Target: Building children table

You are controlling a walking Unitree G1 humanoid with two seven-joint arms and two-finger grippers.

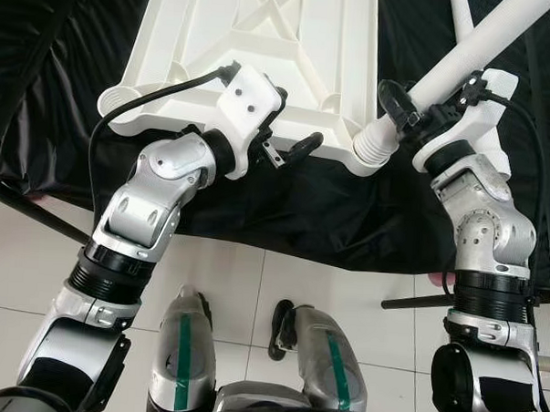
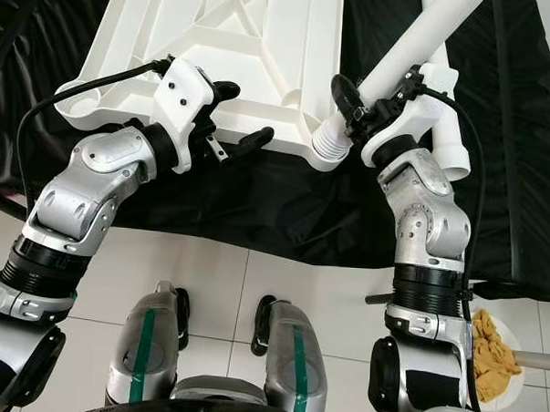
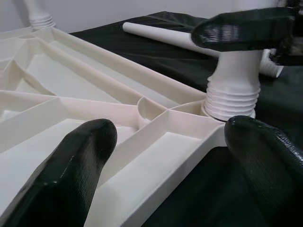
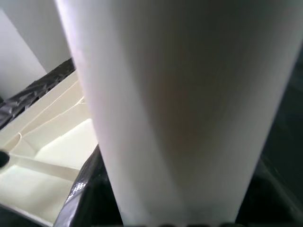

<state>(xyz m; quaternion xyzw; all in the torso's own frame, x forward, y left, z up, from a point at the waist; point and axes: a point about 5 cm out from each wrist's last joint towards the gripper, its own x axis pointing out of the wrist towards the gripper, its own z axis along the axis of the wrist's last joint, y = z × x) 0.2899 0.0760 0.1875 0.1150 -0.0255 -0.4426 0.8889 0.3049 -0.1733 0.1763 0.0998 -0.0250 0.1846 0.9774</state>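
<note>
While socket-bound, table leg point(image 1: 464, 52) in right gripper point(image 1: 409, 110)

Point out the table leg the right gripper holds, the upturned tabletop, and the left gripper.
table leg point(image 1: 474, 46), left eye view: the smooth white shaft.
tabletop point(image 1: 291, 52), left eye view: its ribbed underside.
left gripper point(image 3: 165, 156), left wrist view: midway between the fingertips.

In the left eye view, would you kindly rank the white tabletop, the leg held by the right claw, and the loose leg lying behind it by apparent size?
1. White tabletop, clearly the largest.
2. Leg held by the right claw.
3. Loose leg, mostly hidden and cut off by the frame, so its true size is unsure.
</note>
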